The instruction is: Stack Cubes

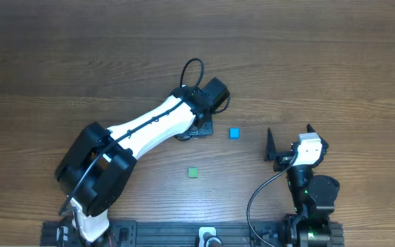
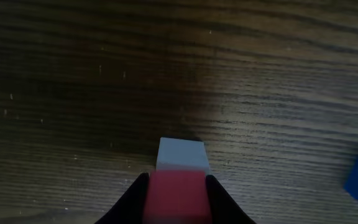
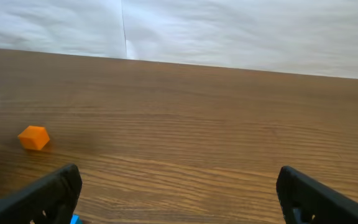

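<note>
left hand (image 1: 196, 129): near the middle of the counter (image 1: 81, 55), closed on the red cube (image 2: 176, 198)
red cube: between the fingers, its faces square to them
white cube (image 2: 182, 154): just beyond the red cube; cannot tell if they touch
blue cube (image 1: 234, 133): flat on the counter, just beside the left hand toward the right edge, sides parallel to the counter's edges
green cube (image 1: 193, 172): flat, nearer the front edge, apart from the others
orange cube (image 3: 33, 137): on the counter, one corner turned toward the right wrist camera
right hand (image 1: 289, 137): near the front right, wide open, holding nothing
</note>
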Motion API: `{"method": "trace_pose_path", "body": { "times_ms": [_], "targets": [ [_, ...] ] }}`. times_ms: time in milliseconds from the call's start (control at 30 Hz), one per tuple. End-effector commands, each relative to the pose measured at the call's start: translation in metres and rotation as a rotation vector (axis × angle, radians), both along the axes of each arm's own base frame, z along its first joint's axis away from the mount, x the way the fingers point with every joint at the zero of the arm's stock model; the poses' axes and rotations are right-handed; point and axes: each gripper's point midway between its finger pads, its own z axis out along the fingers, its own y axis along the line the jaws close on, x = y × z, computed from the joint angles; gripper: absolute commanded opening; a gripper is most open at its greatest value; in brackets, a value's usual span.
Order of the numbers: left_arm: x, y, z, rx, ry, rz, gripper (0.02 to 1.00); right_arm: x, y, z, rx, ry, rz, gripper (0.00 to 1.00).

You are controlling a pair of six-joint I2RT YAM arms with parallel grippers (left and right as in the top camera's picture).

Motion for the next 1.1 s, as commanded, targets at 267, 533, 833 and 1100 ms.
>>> {"method": "trace_pose_path", "body": {
  "times_ms": [267, 533, 833, 1100],
  "targets": [
    [0.0074, -0.0035, 0.0006, 0.000, -0.027, 0.011, 0.128, -0.0003, 0.0008, -0.0022, -0.006, 0.002, 0.002, 0.991],
    [0.0077, -0.0030, 0.0007, 0.003, -0.029, 0.011, 0.156, -0.0003, 0.0008, -0.0022, -0.005, 0.002, 0.002, 0.991],
    [0.0079, -0.0029, 0.0007, 0.004, -0.030, 0.011, 0.279, -0.0003, 0.0008, -0.0022, -0.006, 0.002, 0.002, 0.991],
    [0.0082, -0.0026, 0.0008, 0.005, -0.032, 0.011, 0.364, -0.0003, 0.0008, -0.0022, -0.005, 0.002, 0.002, 0.993]
  ]
}}
